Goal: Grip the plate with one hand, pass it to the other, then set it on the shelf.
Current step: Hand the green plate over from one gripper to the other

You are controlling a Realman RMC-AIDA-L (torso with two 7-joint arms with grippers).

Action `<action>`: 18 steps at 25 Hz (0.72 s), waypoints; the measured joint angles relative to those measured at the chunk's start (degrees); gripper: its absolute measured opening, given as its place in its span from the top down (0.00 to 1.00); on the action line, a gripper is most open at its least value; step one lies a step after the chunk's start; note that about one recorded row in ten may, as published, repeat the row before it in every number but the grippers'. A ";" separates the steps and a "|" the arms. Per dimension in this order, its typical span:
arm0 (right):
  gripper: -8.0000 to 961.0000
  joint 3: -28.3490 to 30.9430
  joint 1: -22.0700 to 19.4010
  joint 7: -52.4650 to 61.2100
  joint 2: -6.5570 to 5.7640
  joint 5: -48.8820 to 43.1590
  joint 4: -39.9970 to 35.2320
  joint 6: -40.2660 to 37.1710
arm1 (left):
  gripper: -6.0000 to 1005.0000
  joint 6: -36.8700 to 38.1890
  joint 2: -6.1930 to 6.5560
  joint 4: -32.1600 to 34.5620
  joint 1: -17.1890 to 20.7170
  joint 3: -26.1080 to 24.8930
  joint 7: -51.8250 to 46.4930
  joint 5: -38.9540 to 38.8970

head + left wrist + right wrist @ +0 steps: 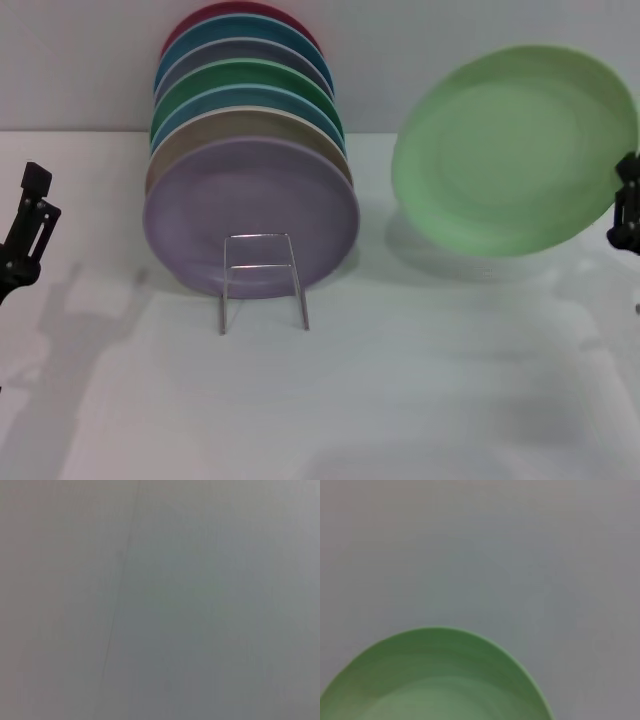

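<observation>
The light pastel-green plate [515, 150] hangs tilted in the air at the right, above the white table, with its face toward me. My right gripper [627, 203] is shut on the plate's right rim at the right edge of the head view. The plate's rim also shows in the right wrist view [440, 680]. My left gripper [27, 225] hangs at the far left edge, apart from everything. The silver wire shelf [262, 268] stands at centre left with its upright loop in front. The left wrist view shows only a blank grey surface.
Several plates lean in a row on the shelf: a lilac plate [250, 215] in front, then tan, blue, an emerald-green plate [250, 75], and others behind. A grey wall [80, 60] stands behind the white table [400, 400].
</observation>
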 joint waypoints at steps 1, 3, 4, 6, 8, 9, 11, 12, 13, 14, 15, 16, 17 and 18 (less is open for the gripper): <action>0.98 -0.53 0.21 0.39 0.00 -0.02 -0.85 -0.88 | 0.14 0.08 0.00 -0.25 0.20 0.40 -0.02 0.00; 0.98 -2.14 0.54 1.39 -0.06 -0.08 -2.49 -2.76 | 0.14 0.14 0.01 -0.57 0.38 1.23 -0.04 0.02; 0.98 -2.96 0.72 1.82 -0.13 -0.11 -3.15 -3.54 | 0.14 0.19 0.03 -0.73 0.47 1.84 -0.06 0.02; 0.98 -4.23 1.05 2.12 -0.20 -0.63 -4.36 -4.76 | 0.14 0.40 0.05 -0.89 0.56 3.07 -0.07 0.02; 0.98 -4.89 1.25 2.21 -0.20 -1.63 -5.49 -5.80 | 0.14 0.74 0.05 -0.89 0.51 4.35 -0.08 0.02; 0.98 -5.00 1.26 2.25 -0.20 -2.10 -5.87 -6.14 | 0.14 0.85 0.05 -0.89 0.47 4.71 -0.08 0.02; 0.98 -5.15 1.30 2.55 -0.20 -3.52 -6.50 -6.88 | 0.14 0.99 0.05 -0.89 0.44 5.47 -0.08 0.02; 0.98 -5.19 1.30 2.67 -0.19 -4.18 -6.69 -7.12 | 0.14 1.02 0.05 -0.89 0.44 5.80 -0.08 0.03; 0.98 -5.23 1.28 2.75 -0.19 -4.81 -6.92 -7.27 | 0.14 1.06 0.05 -0.89 0.46 6.11 -0.08 0.02; 0.98 -5.28 1.27 2.82 -0.19 -5.27 -7.16 -7.41 | 0.14 1.14 0.05 -0.88 0.48 6.53 -0.08 0.02; 0.98 -5.39 1.30 3.00 -0.18 -5.82 -7.56 -7.52 | 0.14 1.14 0.05 -0.88 0.48 6.53 -0.08 0.02; 0.98 -5.57 1.44 3.21 -0.18 -6.21 -7.95 -7.60 | 0.14 1.28 0.05 -0.88 0.51 6.99 -0.08 0.01; 0.98 -5.84 1.64 3.46 -0.18 -6.47 -8.38 -7.62 | 0.14 1.69 0.04 -0.88 0.59 7.88 -0.09 0.02; 0.98 -6.16 1.85 3.64 -0.18 -6.62 -8.78 -7.64 | 0.14 1.84 0.05 -0.88 0.71 8.22 -0.09 0.02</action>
